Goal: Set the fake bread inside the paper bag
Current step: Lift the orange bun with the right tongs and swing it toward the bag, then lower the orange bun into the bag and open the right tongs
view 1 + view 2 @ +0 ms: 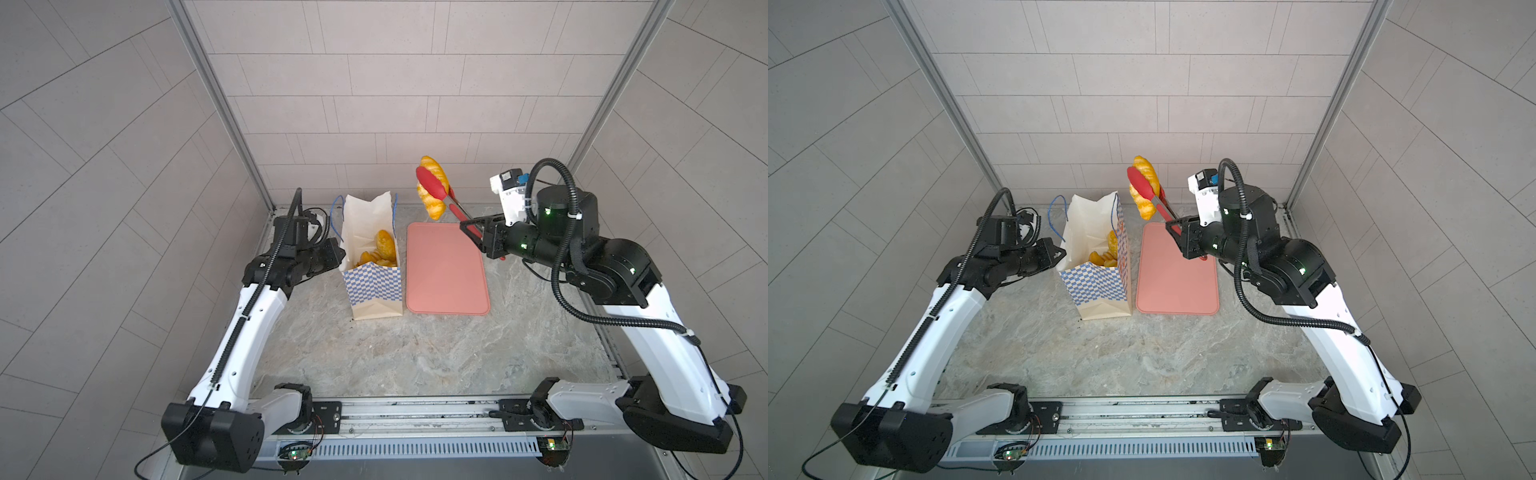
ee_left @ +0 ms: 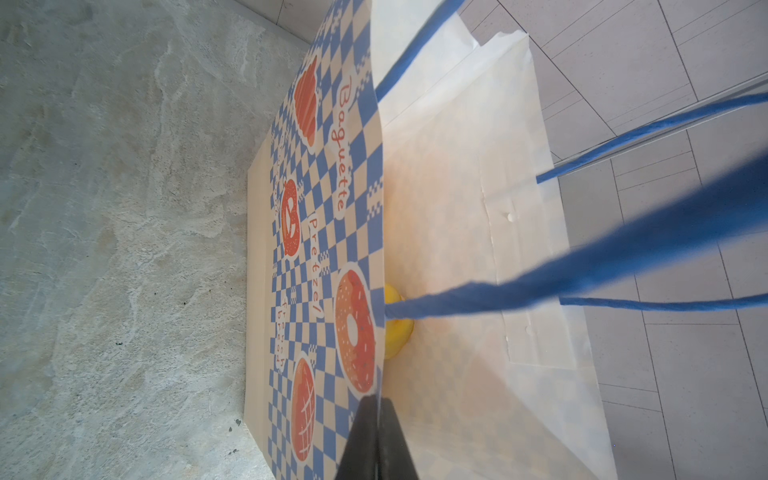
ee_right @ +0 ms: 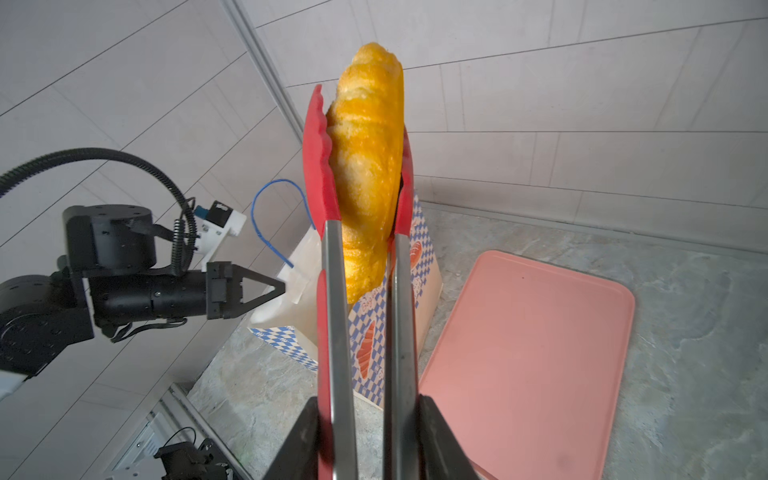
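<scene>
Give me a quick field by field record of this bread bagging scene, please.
Left end effector: shut on rim of upright cream blue-checkered paper bag
Right end effector: shut on red-tipped metal tongs
Tongs hold: golden toy croissant, raised, not yet in bag
Inside bag: several golden toy pastries
Flat pink tray: bare

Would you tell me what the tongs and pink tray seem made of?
The tongs: probably brushed steel arms, grey with dull sheen; the red tips look like matte silicone. The pink tray: likely plastic or silicone, smooth, uniform, matte.
</scene>
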